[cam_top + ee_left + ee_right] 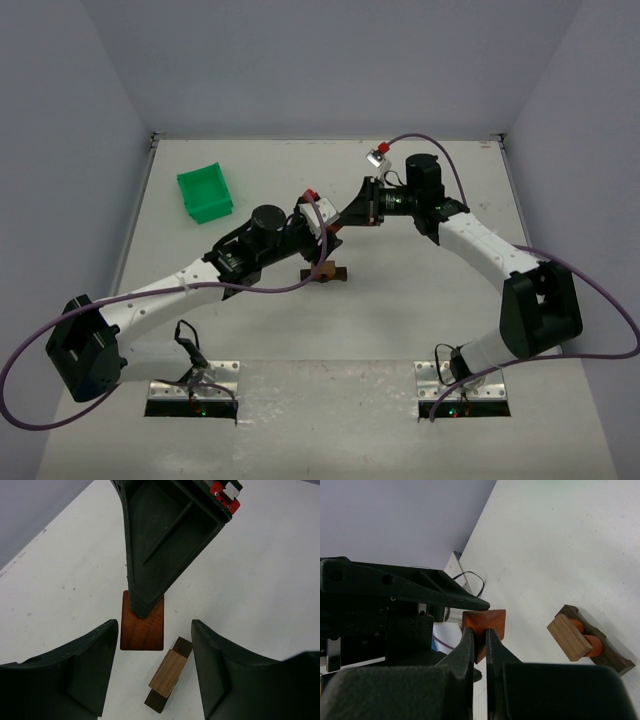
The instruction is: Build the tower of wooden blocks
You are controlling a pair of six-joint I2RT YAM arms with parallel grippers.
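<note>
The wood block tower [323,272] stands mid-table: a dark brown plank [615,659], two orange rounded pieces [586,641] and a light wood block [568,636] on top. It also shows in the left wrist view [167,677]. My right gripper [479,632] is shut on a reddish-brown wedge block [487,621] and holds it above and just beside the tower. My left gripper [155,627] is open and hovers over the tower, with the held wedge block [142,630] between its fingers [85,665]. In the top view the two grippers [325,246] [342,226] nearly meet.
A green plastic bin [205,192] stands at the back left. Grey walls enclose the table on three sides. The arm bases and their mounting plates [194,392] are at the near edge.
</note>
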